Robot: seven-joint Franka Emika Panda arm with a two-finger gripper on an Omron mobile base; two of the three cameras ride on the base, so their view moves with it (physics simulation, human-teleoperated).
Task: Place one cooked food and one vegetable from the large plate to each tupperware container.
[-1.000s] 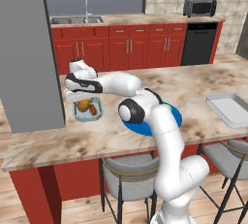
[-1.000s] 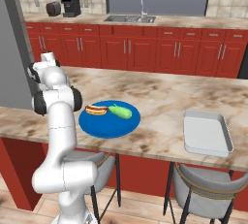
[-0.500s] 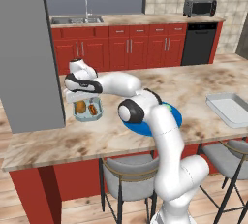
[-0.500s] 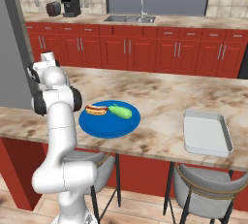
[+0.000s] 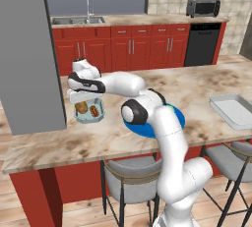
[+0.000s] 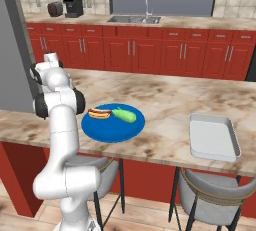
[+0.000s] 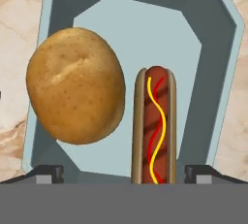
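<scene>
Where the left base view places the arm, it reaches from the lower right up and across to the left-centre of the frame, elbow bent, with the claw (image 5: 84,99) hanging straight down over the small tupperware container (image 5: 89,113). That container sits on the marble surface (image 5: 197,86) and holds a potato (image 5: 81,107) and a hot dog (image 5: 94,108), so its share looks complete. At the right edge lies the larger tupperware container (image 5: 234,110), with nothing visible inside. Only a sliver of the large plate (image 5: 178,118) shows behind the arm.

Seen from the right base view, the arm stands at left. The large plate (image 6: 113,125) lies at centre, bearing a second hot dog (image 6: 99,112) and a green vegetable (image 6: 123,115), presumably reserved for the larger tupperware container (image 6: 213,136) at lower right.

Looking down the hand view, the potato (image 7: 75,86) lies at left and the hot dog (image 7: 157,126) at centre, side by side on the floor of the small tupperware container (image 7: 222,48). Both fingertips (image 7: 46,173) stand spread wide at the bottom corners, gripping nothing; the items rest free.
</scene>
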